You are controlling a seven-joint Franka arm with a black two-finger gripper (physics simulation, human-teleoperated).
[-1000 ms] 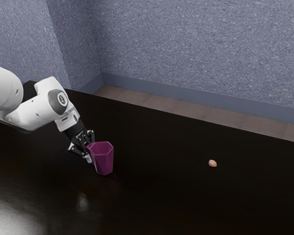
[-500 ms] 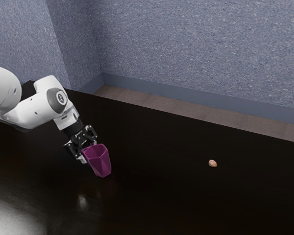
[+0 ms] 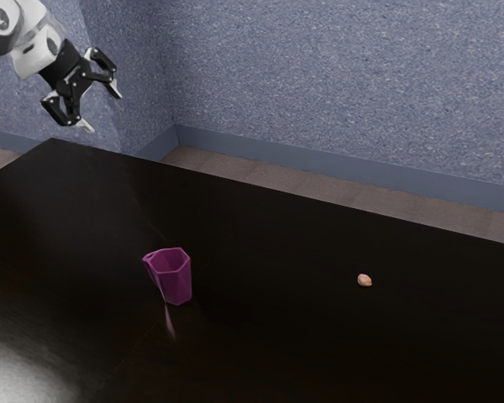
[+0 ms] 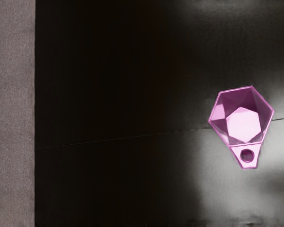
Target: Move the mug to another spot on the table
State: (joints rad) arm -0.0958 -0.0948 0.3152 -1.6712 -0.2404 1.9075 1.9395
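A purple faceted mug [image 3: 170, 274] stands upright on the dark table [image 3: 302, 319], toward the exterior view's left. From above, the mug [image 4: 241, 122] shows its open mouth and a small ringed handle. My gripper [image 3: 91, 96] hangs high above the table's far left corner, well away from the mug, with its fingers spread open and nothing between them.
A small tan lump [image 3: 364, 280] lies on the table toward the exterior view's right. The table's far edge meets a brown floor strip [image 3: 336, 186] and a blue wall. In the wrist view a grey floor band [image 4: 12, 113] borders the table edge.
My gripper has let go of the mug and risen far up and back to the upper left. The mug, tilted half a second ago, now stands upright on its own.
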